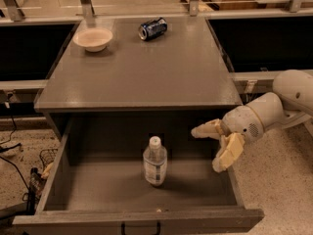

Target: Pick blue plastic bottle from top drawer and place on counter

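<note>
The blue plastic bottle (155,161) is small and clear with a white cap. It stands upright in the middle of the open top drawer (58,175). My gripper (211,148) is open, its two cream fingers spread. It hangs over the drawer's right side, to the right of the bottle and apart from it, about level with the bottle's cap. It holds nothing. The counter (146,67) is the flat grey-brown top above the drawer.
A cream bowl (93,38) sits at the counter's back left. A dark blue soda can (152,28) lies on its side at the back middle. A rail with metal posts runs behind the counter. Cables lie on the floor at the left.
</note>
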### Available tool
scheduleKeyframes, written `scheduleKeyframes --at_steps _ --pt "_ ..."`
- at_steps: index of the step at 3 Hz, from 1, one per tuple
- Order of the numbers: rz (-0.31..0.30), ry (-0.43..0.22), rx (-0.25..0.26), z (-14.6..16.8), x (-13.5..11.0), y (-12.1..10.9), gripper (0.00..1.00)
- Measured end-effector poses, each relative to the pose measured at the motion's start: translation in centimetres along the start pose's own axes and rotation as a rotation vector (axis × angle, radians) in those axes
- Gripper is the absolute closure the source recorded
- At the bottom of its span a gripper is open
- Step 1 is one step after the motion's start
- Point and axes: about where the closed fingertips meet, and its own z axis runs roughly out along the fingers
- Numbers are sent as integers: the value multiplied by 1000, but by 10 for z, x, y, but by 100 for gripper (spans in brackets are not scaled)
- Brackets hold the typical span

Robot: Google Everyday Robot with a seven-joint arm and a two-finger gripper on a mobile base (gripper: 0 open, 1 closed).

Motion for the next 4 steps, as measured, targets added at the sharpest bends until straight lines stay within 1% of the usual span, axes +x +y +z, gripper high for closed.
scheduleKeyframes --at_steps 1,2,3,4 --pt "-16 -32 -48 34 -4 0 0" --pt "-16 -32 -48 34 -4 0 0" --pt "-1 -23 48 37 -7 -4 0" --pt "14 -36 169 41 -16 -10 0"
